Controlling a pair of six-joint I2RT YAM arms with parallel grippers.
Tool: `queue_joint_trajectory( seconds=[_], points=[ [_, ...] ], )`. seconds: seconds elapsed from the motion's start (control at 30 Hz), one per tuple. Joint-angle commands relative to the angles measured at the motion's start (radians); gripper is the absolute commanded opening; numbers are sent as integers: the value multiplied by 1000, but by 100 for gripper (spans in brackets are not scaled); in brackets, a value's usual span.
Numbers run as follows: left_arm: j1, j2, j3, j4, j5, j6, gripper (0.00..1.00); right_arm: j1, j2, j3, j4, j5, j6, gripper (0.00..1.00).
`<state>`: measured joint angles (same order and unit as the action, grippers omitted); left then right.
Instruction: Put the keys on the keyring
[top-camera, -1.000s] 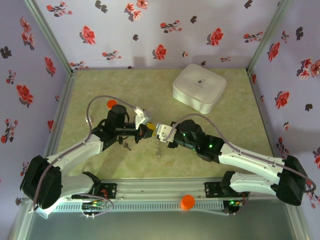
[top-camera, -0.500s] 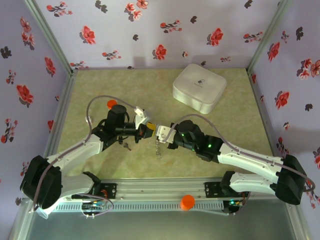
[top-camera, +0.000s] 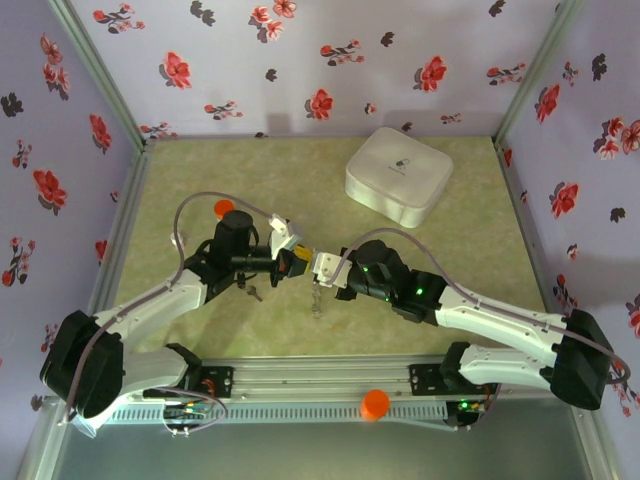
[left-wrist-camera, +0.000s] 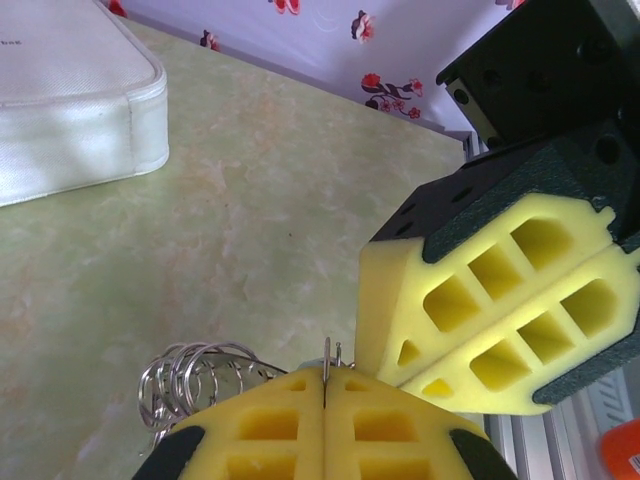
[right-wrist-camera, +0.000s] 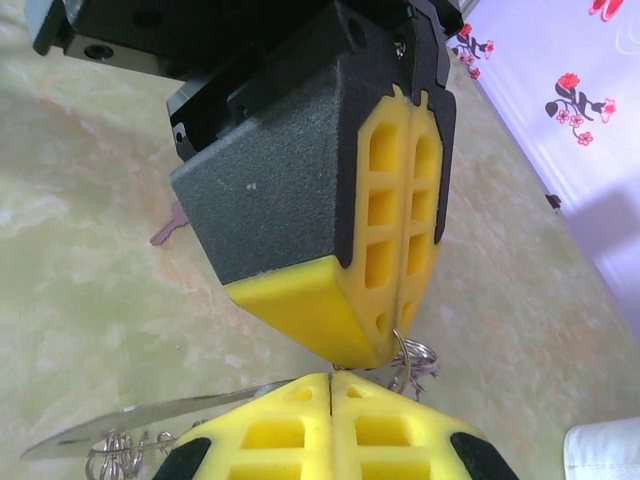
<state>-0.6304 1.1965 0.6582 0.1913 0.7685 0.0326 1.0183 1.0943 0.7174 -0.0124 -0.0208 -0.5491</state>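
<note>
I hold keyring (left-wrist-camera: 190, 380) in clamped left gripper (left-wrist-camera: 325, 388), key (right-wrist-camera: 150, 418) in clamped right gripper (right-wrist-camera: 332, 385); threading looks unfinished, second key (right-wrist-camera: 166, 229) on table (right-wrist-camera: 80, 300).

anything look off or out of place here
One key lies loose on the table beside the left arm, apart from the keyring dangling mid-table. An orange cap also sits on the front rail, off the tabletop.

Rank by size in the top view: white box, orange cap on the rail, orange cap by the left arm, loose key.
1. white rounded-square box
2. round orange cap on the rail and round orange cap by the left arm: alike, the latter partly hidden, unranked
3. small metal key
</note>
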Motion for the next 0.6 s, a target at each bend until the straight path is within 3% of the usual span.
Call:
queue_joint_trajectory(
  seconds=[0.0,0.2,0.3,0.37,0.57],
  points=[
    [-2,-23,-20,120,-4,-8,0,4,3,-13,-10,-67,38,0],
    [-2,-41,-34,150,-38,-7,0,4,-18,-23,-26,-71,51,0],
    [-1,-49,-44,177,-46,-12,0,3,-25,-25,-50,-65,53,31],
    [-2,-58,-56,205,-44,-16,0,4,-37,-24,-79,-58,69,41],
    [-2,-82,-103,287,-39,12,0,-32,-153,-60,-106,-30,164,46]
  ],
)
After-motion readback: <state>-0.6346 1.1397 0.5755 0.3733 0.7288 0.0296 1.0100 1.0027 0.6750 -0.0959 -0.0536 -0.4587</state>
